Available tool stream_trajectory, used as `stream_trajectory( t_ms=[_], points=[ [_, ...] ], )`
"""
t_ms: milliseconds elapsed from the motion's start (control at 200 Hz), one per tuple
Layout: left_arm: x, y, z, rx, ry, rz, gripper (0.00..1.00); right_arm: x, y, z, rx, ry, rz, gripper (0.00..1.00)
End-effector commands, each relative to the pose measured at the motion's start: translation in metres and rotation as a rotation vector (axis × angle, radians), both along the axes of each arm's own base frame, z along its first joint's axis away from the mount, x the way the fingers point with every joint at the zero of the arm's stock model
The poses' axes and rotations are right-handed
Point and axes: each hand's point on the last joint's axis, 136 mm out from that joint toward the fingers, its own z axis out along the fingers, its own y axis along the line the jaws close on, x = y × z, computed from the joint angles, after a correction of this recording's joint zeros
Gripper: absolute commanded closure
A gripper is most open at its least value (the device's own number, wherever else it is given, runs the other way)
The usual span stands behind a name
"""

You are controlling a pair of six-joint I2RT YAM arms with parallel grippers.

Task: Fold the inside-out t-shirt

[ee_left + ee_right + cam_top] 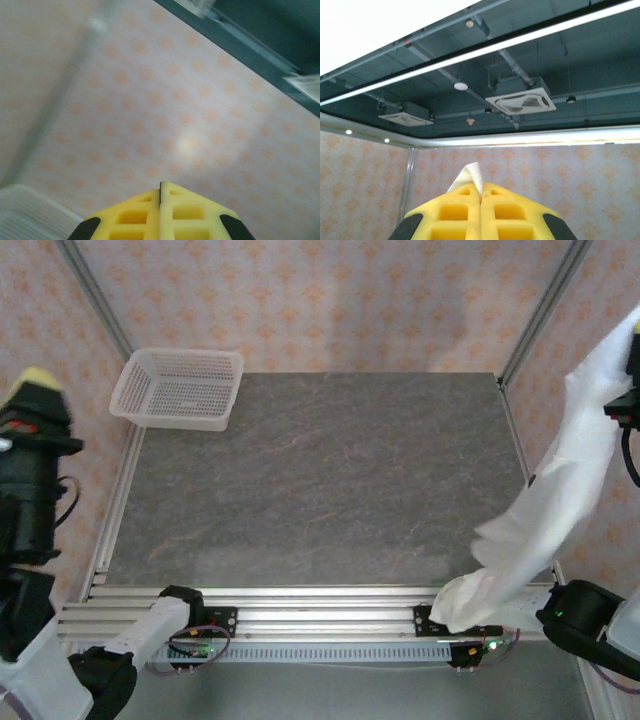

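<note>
The cream-white t-shirt hangs in a long wrinkled drape at the right side, from high at the right edge of the top view down to the table's front right corner, where its low end bunches over the rail. My right gripper points upward and is shut on a small tip of the shirt's cloth that pokes out between the yellow fingers. My left gripper is raised at the far left, off the table. In the left wrist view its yellow fingers are pressed together with nothing between them.
A white plastic mesh basket stands at the table's back left corner. The dark grey tabletop spreads between the arms. Metal frame posts rise at the back corners, with patterned walls behind. Aluminium rails run along the near edge.
</note>
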Motion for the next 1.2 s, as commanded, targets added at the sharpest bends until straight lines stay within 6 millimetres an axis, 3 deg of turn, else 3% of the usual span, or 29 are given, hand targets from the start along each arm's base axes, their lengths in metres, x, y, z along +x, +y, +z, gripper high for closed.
stream_trajectory(
  t_ms=[0, 40, 85, 175, 290, 350, 445, 540, 615, 686, 731, 806, 876, 936, 1006, 1056, 1101, 1196],
  points=[
    [0.066, -0.111, -0.059, -0.046, 0.134, -0.628, 0.81, 0.054, 0.053, -0.036, -0.126, 0.168, 0.003, 1.00],
    [0.080, -0.133, -0.086, -0.115, 0.184, -0.750, 0.78, 0.056, 0.056, -0.038, -0.123, 0.177, 0.008, 1.00],
    [0.092, -0.146, -0.129, -0.143, 0.294, -0.763, 0.77, 0.057, 0.056, -0.039, -0.121, 0.183, 0.014, 1.00],
    [0.092, -0.179, -0.201, -0.074, 0.476, -0.793, 0.73, 0.056, 0.060, -0.041, -0.113, 0.193, 0.044, 1.00],
    [0.088, -0.221, -0.267, -0.084, 0.667, -0.901, 0.70, 0.053, 0.076, -0.040, -0.110, 0.187, 0.137, 1.00],
    [0.084, -0.237, -0.289, -0.065, 0.727, -0.948, 0.73, 0.050, 0.090, -0.036, -0.114, 0.179, 0.217, 1.00],
    [0.074, -0.238, -0.284, 0.010, 0.677, -0.951, 0.73, 0.038, 0.103, -0.026, -0.116, 0.143, 0.327, 1.00],
    [0.064, -0.221, -0.260, 0.120, 0.599, -0.909, 0.62, 0.029, 0.098, -0.014, -0.068, 0.120, 0.367, 1.00],
    [0.060, -0.202, -0.251, 0.237, 0.585, -0.833, 0.60, 0.016, 0.099, -0.010, -0.081, 0.081, 0.422, 1.00],
    [0.060, -0.180, -0.244, 0.293, 0.586, -0.723, 0.58, 0.005, 0.104, -0.015, -0.119, 0.070, 0.477, 1.00],
    [0.059, -0.164, -0.239, 0.310, 0.575, -0.650, 0.56, 0.000, 0.112, -0.029, -0.177, 0.089, 0.514, 1.00],
    [0.057, -0.137, -0.233, 0.299, 0.555, -0.520, 0.50, 0.003, 0.129, -0.075, -0.288, 0.196, 0.566, 1.00],
    [0.055, -0.120, -0.235, 0.290, 0.559, -0.443, 0.43, 0.015, 0.156, -0.148, -0.373, 0.350, 0.646, 1.00],
    [0.054, -0.116, -0.241, 0.293, 0.580, -0.426, 0.38, 0.019, 0.183, -0.231, -0.433, 0.505, 0.769, 1.00],
    [0.056, -0.117, -0.250, 0.307, 0.617, -0.423, 0.34, 0.016, 0.199, -0.321, -0.456, 0.724, 0.881, 1.00],
    [0.060, -0.118, -0.259, 0.326, 0.656, -0.415, 0.30, 0.011, 0.200, -0.377, -0.475, 0.907, 0.916, 1.00],
    [0.065, -0.119, -0.267, 0.346, 0.700, -0.404, 0.20, 0.013, 0.196, -0.421, -0.433, 1.101, 0.879, 1.00],
    [0.081, -0.130, -0.292, 0.392, 0.808, -0.409, 0.19, 0.017, 0.183, -0.497, -0.274, 1.429, 0.762, 1.00]
  ],
)
